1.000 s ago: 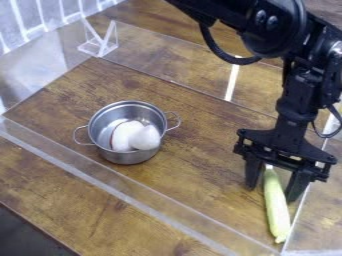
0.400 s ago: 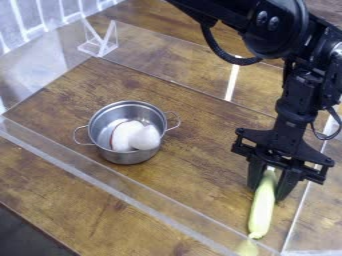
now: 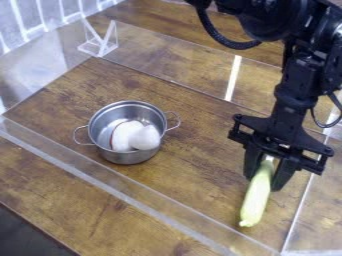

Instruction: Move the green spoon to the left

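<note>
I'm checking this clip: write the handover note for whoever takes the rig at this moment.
Tool: shut on the green spoon near its upper end.
Spoon: at the right side of the wooden table, handle pointing toward the camera; whether it touches the table, I cannot tell.
Pot: to the left, with white contents.
Done: spoon gripped.
Left: probably finish carrying it left, then release.
</note>
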`<state>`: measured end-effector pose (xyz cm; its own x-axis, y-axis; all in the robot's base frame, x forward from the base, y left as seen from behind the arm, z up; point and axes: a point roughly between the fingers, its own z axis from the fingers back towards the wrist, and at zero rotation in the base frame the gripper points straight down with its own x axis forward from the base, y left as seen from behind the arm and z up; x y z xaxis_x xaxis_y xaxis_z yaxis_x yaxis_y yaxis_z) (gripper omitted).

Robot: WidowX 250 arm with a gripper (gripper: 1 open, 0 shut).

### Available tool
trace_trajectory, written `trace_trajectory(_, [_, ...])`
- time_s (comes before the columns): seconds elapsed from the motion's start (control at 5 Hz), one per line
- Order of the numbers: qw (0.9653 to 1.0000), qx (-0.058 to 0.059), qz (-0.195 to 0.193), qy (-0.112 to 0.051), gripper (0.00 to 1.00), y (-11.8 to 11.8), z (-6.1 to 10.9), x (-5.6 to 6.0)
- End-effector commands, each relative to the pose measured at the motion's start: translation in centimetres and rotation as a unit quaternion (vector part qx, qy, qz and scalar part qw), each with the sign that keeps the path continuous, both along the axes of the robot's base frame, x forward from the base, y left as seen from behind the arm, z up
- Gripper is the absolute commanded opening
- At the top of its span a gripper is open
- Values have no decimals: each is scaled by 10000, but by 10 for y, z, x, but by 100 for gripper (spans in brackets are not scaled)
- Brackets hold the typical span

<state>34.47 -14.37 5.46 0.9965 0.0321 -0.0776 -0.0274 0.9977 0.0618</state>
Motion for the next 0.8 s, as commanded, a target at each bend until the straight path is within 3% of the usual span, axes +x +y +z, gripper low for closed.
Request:
trace_trajectory(0.0, [9981,-174,57,-589,0,12,55,9])
trace_trajectory(0.6, [9971,-177,-47,-737,0,32,88,10])
